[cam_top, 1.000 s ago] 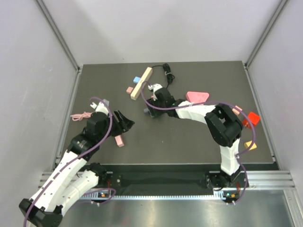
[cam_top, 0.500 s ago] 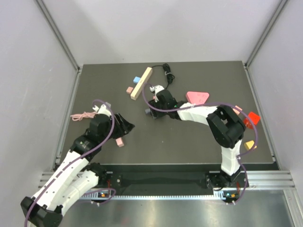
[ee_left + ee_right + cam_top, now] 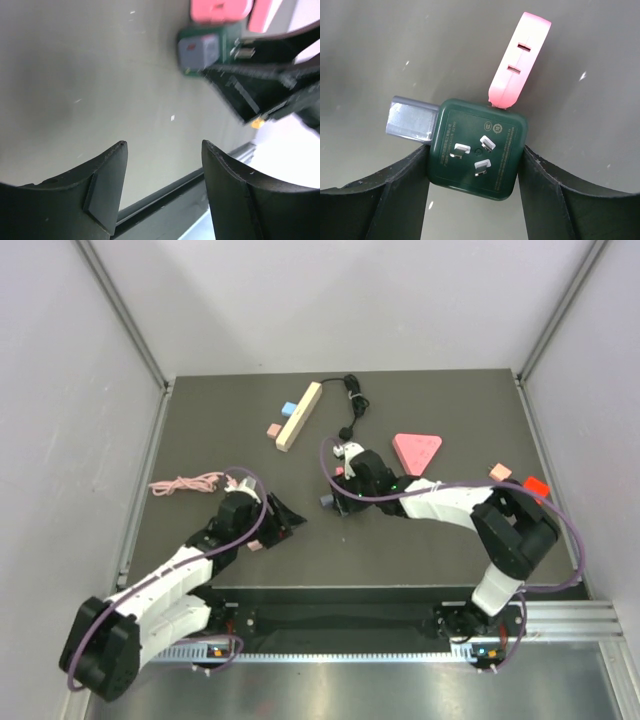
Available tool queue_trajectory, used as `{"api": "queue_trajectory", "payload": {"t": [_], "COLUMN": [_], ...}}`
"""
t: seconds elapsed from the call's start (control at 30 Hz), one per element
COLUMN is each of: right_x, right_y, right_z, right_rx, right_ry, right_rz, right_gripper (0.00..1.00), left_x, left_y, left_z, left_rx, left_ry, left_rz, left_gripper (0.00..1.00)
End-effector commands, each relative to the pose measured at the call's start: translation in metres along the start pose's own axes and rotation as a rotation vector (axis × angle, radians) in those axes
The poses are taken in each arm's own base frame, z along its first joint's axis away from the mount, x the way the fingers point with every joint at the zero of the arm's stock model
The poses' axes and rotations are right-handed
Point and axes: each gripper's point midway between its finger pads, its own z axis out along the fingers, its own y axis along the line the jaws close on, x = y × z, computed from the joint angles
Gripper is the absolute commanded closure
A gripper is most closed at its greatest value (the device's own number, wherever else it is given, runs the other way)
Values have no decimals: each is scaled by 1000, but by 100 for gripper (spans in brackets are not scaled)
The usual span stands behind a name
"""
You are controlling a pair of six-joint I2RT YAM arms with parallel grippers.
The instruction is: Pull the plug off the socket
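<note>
Two plugs in green socket block point(image 3: 477, 150): grey plug point(image 3: 412, 120) on one face, pink plug point(image 3: 520, 60) on adjacent face. My right jaws clamped on block, mid bench point(image 3: 450, 400). My left jaws wide open, empty; grey plug ahead, apart. Best bet: close left square on grey, pull straight along pins w/ right holding firm. Small pink block point(image 3: 255, 543) beside left arm; wood bar point(image 3: 299, 415), triangle point(image 3: 416, 450) well clear.

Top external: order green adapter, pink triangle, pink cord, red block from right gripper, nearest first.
From the right gripper:
1. green adapter, in its grip.
2. pink triangle, to its right.
3. pink cord, left side.
4. red block, right edge.
</note>
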Motion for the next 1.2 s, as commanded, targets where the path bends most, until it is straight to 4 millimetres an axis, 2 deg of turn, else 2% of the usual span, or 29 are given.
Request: {"api": "queue_trajectory", "payload": {"t": [0.0,0.07,0.1,0.17,0.2,0.4,0.47,0.67,0.9,1.17], "right_x": [-5,-1,0,4,4,10,4,3,8,7], "right_y": [21,23,23,23,24,23,25,27,28,28], "right_z": [-14,-14,-14,-14,-15,-15,-16,-17,-14,-16], "right_rx": [-82,-91,-94,-96,-98,-99,-107,-122,-132,-134], "right_ry": [-26,-18,-16,-12,-15,-1,-29,-34,-26,-29], "right_rz": [8,11,12,15,21,24,26,18,17,21], "right_gripper": [100,100,100,100,100,100,100,100,100,100], "left_x": [-13,-16,-15,-14,-12,-13,-12,-16,-12,-18], "left_y": [-44,-51,-48,-53,-47,-43,-42,-38,-29,-38], "left_z": [10,14,21,25,30,41,44,45,63,68], "left_rx": [168,178,161,173,155,150,141,137,112,157], "left_ry": [-10,-1,19,42,55,51,66,27,64,43], "left_rz": [-20,-10,-18,-22,-29,-41,-43,-38,-30,-45], "left_gripper": [34,34,34,35,35,35,37,37,36,36]}}
